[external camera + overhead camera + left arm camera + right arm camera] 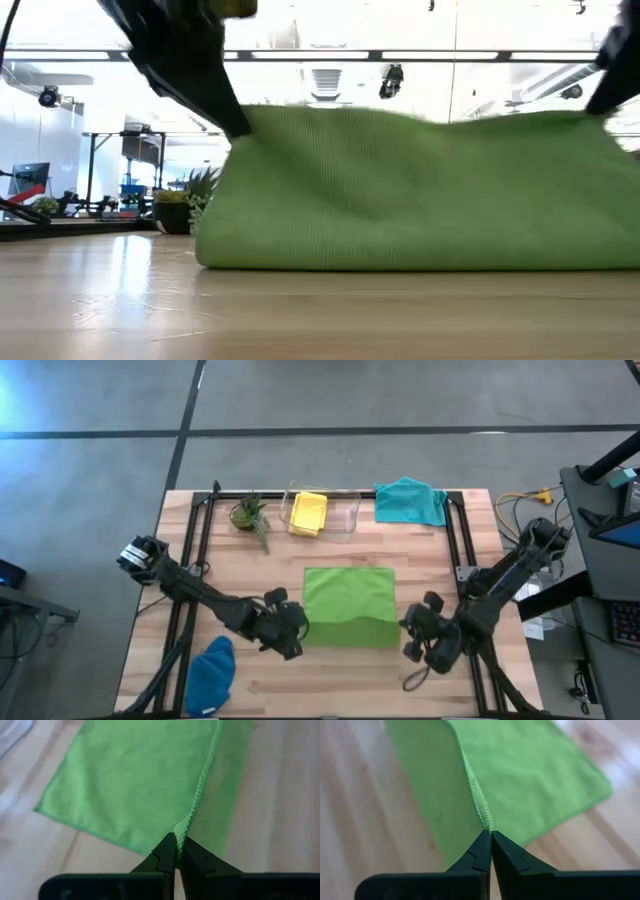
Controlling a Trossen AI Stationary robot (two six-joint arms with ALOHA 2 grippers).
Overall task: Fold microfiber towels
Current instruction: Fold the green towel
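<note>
The lime green towel (348, 600) lies in the middle of the table, its far part flat on the wood and its near edge raised. My left gripper (297, 628) is shut on the towel's near left corner. My right gripper (408, 626) is shut on its near right corner. In the low view the raised edge (420, 120) spans between both grippers. The yellow towel (308, 512) lies in the clear bin. The teal towel (410, 500) lies at the far right. The dark blue towel (212, 675) lies bunched at the near left. My left gripper pinches the towel's near left corner at its stitched hem (186, 822) between its two fingertips, coming from the table's left. The corner is lifted clear and the cloth slopes down to the far part (125, 775), which lies on the table. My right gripper pinches the near right corner at the hem (484, 815) between its two fingertips, coming from the table's right. The corner is lifted clear. The cloth falls away to the flat far part (545, 765) on the table.
A small potted plant (250, 515) and the clear plastic bin (345, 520) stand along the far edge. Black frame rails (195, 550) run along the table's left and right sides. Bare wood shows in front of the green towel (350, 680).
</note>
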